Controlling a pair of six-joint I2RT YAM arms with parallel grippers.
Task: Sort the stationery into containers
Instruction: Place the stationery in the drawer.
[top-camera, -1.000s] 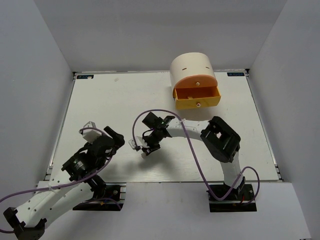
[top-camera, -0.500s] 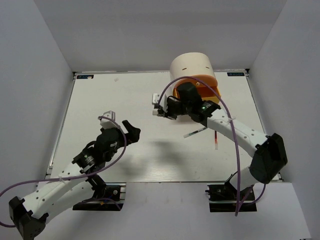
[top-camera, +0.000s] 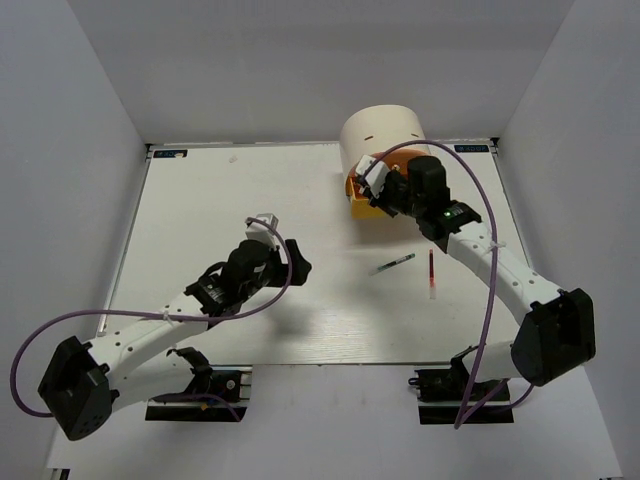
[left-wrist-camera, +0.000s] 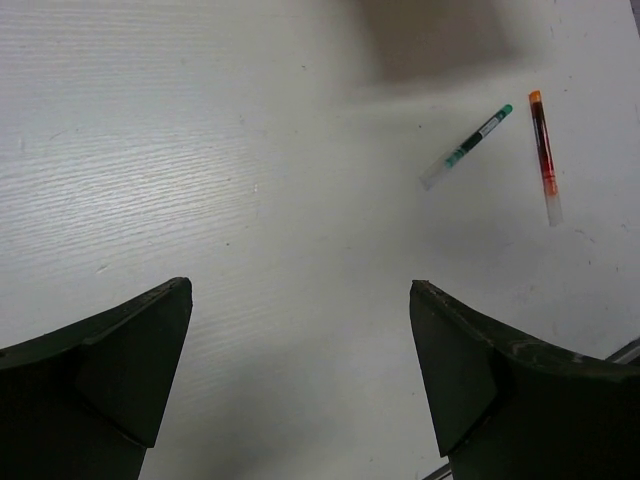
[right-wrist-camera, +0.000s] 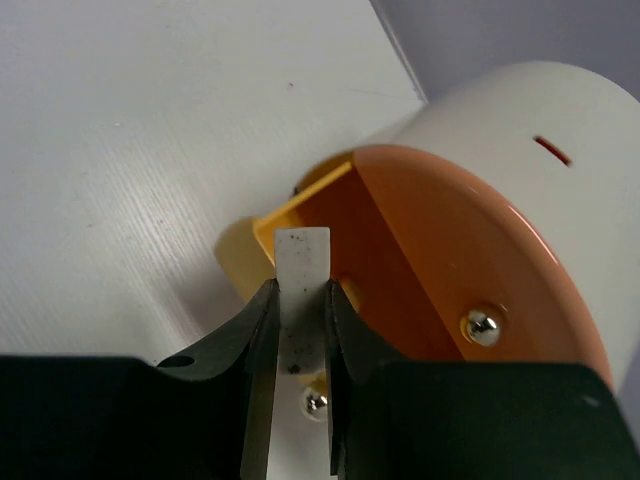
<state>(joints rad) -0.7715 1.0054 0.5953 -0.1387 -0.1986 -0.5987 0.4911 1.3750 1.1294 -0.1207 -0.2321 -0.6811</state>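
Note:
My right gripper (right-wrist-camera: 298, 300) is shut on a beige eraser (right-wrist-camera: 302, 290) and holds it over the open yellow drawer (right-wrist-camera: 290, 215) of the cream desk unit (top-camera: 383, 135), just below its orange front (right-wrist-camera: 470, 270). In the top view the right gripper (top-camera: 372, 185) hangs at the unit's left front. A thin green pen (top-camera: 391, 264) and a thin red pen (top-camera: 431, 273) lie on the table; both show in the left wrist view, the green pen (left-wrist-camera: 465, 147) beside the red pen (left-wrist-camera: 544, 155). My left gripper (top-camera: 288, 262) is open and empty above the table, left of the pens.
The white table (top-camera: 240, 200) is ringed by grey walls. The unit stands at the back right. Purple cables loop over both arms.
My right gripper has carried the eraser from the table's middle to the yellow drawer. My left arm has reached forward and right toward the pens.

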